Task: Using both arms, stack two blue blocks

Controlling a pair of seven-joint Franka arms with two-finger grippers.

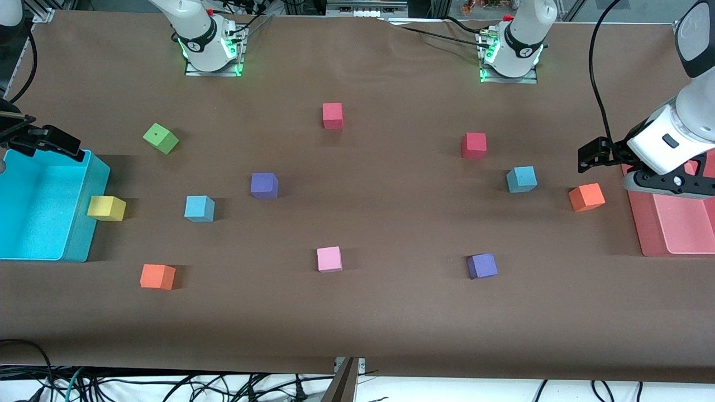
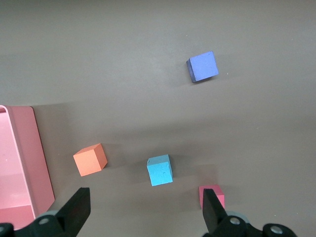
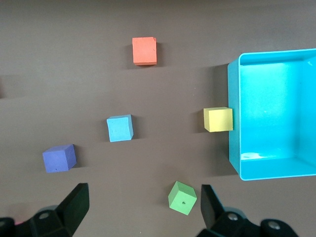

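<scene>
Two sky-blue blocks lie on the brown table. One blue block point(image 1: 199, 208) is toward the right arm's end and also shows in the right wrist view point(image 3: 120, 128). The other blue block point(image 1: 522, 179) is toward the left arm's end and also shows in the left wrist view point(image 2: 160, 171). My left gripper point(image 1: 595, 155) is up in the air by the pink tray's edge, open and empty point(image 2: 145, 210). My right gripper point(image 1: 56, 144) is up over the cyan bin's rim, open and empty point(image 3: 143, 207).
A cyan bin point(image 1: 84, 223) stands at the right arm's end with a yellow block point(image 1: 106, 207) against it. A pink tray point(image 1: 639, 223) lies at the left arm's end beside an orange block point(image 1: 586, 197). Green point(image 1: 161, 138), purple point(image 1: 264, 185), red point(image 1: 473, 145) and pink point(image 1: 329, 259) blocks are scattered.
</scene>
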